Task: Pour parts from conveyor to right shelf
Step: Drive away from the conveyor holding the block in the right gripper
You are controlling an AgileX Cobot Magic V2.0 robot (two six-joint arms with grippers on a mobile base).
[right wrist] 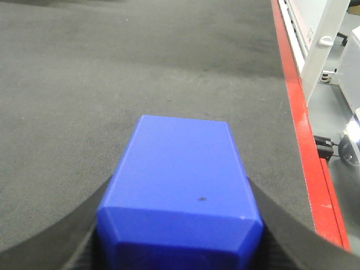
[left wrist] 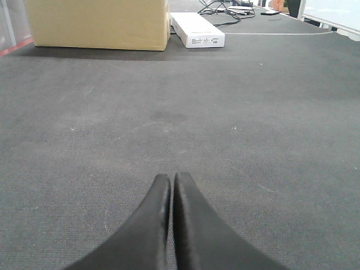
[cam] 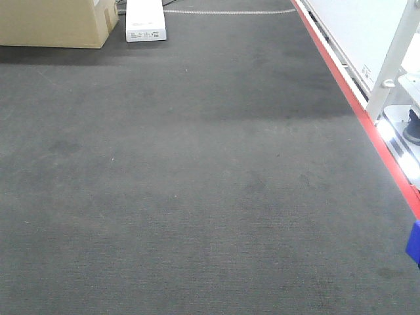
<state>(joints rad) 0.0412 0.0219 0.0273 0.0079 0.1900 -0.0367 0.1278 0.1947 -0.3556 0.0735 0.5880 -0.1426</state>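
My right gripper is shut on a blue plastic box, which fills the lower middle of the right wrist view above the dark grey carpet. A corner of the blue box shows at the right edge of the front view. My left gripper is shut and empty, its two black fingers pressed together above the carpet. No conveyor shows. A white frame post stands at the right, beyond a red floor line.
A cardboard box and a flat white box sit on the carpet at the far left; both also show in the left wrist view, the cardboard box and the white box. Cables lie behind them.
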